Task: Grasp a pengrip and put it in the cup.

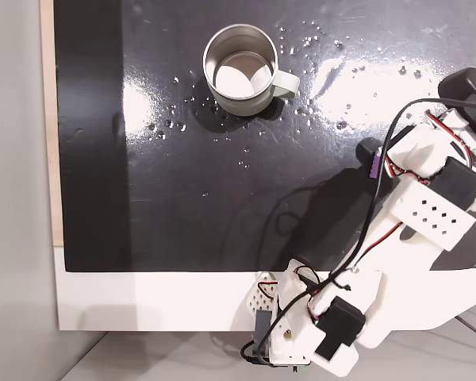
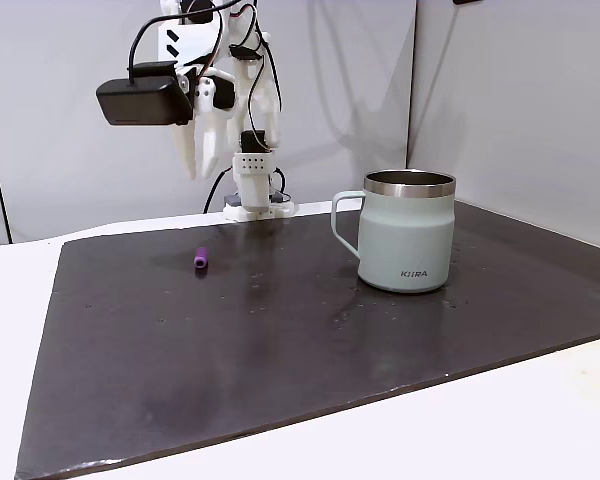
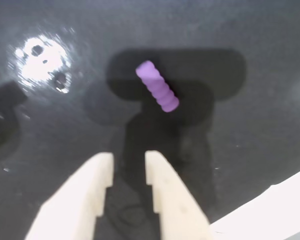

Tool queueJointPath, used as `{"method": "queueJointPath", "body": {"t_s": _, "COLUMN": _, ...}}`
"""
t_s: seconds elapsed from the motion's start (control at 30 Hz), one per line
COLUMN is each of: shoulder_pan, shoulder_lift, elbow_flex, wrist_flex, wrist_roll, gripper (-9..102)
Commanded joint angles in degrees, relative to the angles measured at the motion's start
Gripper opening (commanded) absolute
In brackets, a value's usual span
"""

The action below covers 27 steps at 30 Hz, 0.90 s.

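The pengrip [image 3: 157, 86] is a small light-purple ribbed tube lying on the dark mat [image 3: 250, 125], ahead of my fingertips in the wrist view. It lies at the mat's left part [image 2: 201, 260] in a fixed view, and shows beside the arm [image 1: 374, 166] in the top-down one. My gripper [image 2: 202, 152] hangs well above the pengrip, fingers pointing down. In the wrist view the gripper [image 3: 128, 159] is open by a narrow gap with nothing in it. The steel cup [image 1: 238, 70] with its pale grey-green handle stands upright and far off [image 2: 408, 235].
The glossy black mat [image 1: 182, 182] lies on a white table [image 1: 143, 302]. The arm's base [image 2: 252, 185] stands at the mat's back edge in a fixed view. Water-like specks [image 1: 317, 48] dot the mat near the cup. Grey walls close in behind.
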Motion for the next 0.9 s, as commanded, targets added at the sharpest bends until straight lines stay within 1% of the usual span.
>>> {"method": "queueJointPath", "body": {"t_s": 0.0, "shoulder_pan": 0.53, "shoulder_lift": -1.85, "elbow_flex": -4.13, "wrist_flex": 2.72, "wrist_roll": -5.54, "gripper": 10}}
{"method": "queueJointPath", "body": {"t_s": 0.13, "shoulder_pan": 0.97, "shoulder_lift": -3.6, "elbow_flex": -3.87, "wrist_flex": 6.33, "wrist_roll": -10.81, "gripper": 18}}
{"method": "queueJointPath", "body": {"t_s": 0.23, "shoulder_pan": 1.58, "shoulder_lift": -4.13, "elbow_flex": -2.81, "wrist_flex": 6.68, "wrist_roll": -13.27, "gripper": 20}}
{"method": "queueJointPath", "body": {"t_s": 0.33, "shoulder_pan": 2.2, "shoulder_lift": -5.27, "elbow_flex": -2.02, "wrist_flex": 6.5, "wrist_roll": -13.62, "gripper": 21}}
{"method": "queueJointPath", "body": {"t_s": 0.43, "shoulder_pan": 2.99, "shoulder_lift": -6.68, "elbow_flex": -0.79, "wrist_flex": 5.01, "wrist_roll": -14.06, "gripper": 21}}
{"method": "queueJointPath", "body": {"t_s": 0.6, "shoulder_pan": 3.69, "shoulder_lift": -9.32, "elbow_flex": 2.81, "wrist_flex": -0.35, "wrist_roll": -14.41, "gripper": 21}}
{"method": "queueJointPath", "body": {"t_s": 0.87, "shoulder_pan": 2.99, "shoulder_lift": -15.64, "elbow_flex": 3.08, "wrist_flex": -5.01, "wrist_roll": -14.41, "gripper": 21}}
